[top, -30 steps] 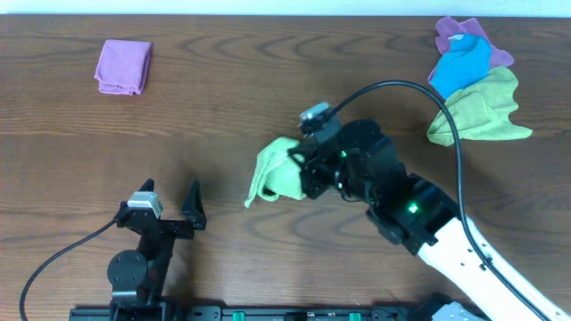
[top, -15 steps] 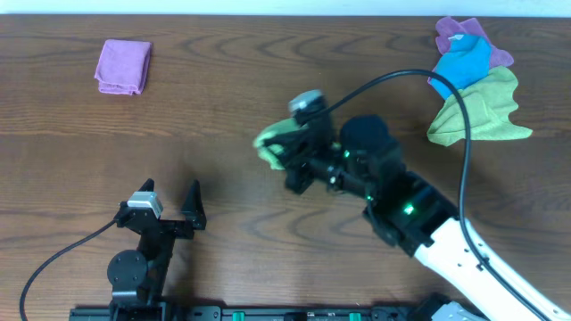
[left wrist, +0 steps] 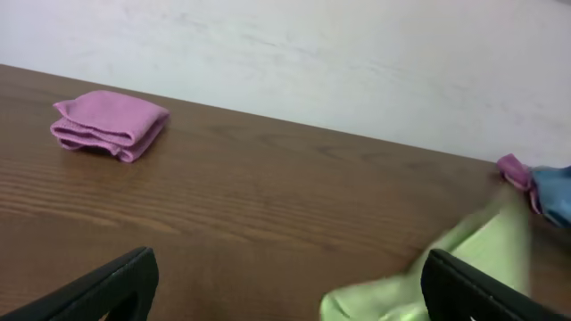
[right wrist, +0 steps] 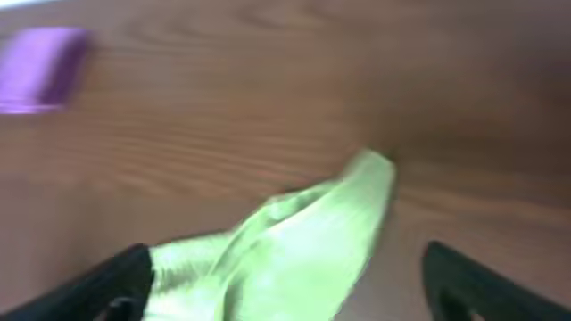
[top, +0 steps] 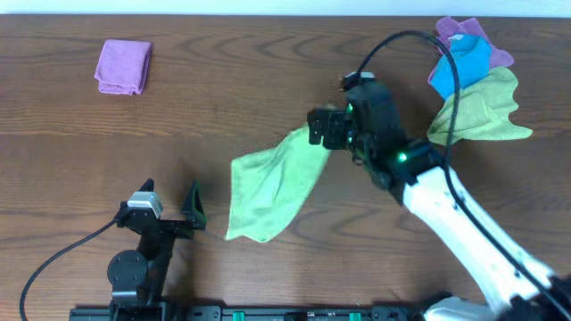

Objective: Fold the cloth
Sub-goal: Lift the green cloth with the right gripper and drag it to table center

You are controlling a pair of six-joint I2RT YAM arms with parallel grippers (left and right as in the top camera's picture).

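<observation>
Green cloth point(top: 268, 189) lies mid-frame on the worktop point(top: 223, 107) in the overhead view. It's spread in a long slant from lower left up to the right tool point(top: 319, 130), top corner right at the tool. Right wrist view is blurred. Both fingers point(right wrist: 111, 278) sit at the bottom corners, set wide, w/ the cloth between & below them, not pinched as far as I can see. Left tool point(top: 169, 191) is at lower left, also wide, holding nothing, near the cloth's lower end. Overhead: whole cloth outline, plus a pile of cloths point(top: 473, 85) upper right. Folded purple cloth point(top: 123, 65) upper left. Left wrist view shows a pale wall point(left wrist: 357, 53) behind the worktop.
</observation>
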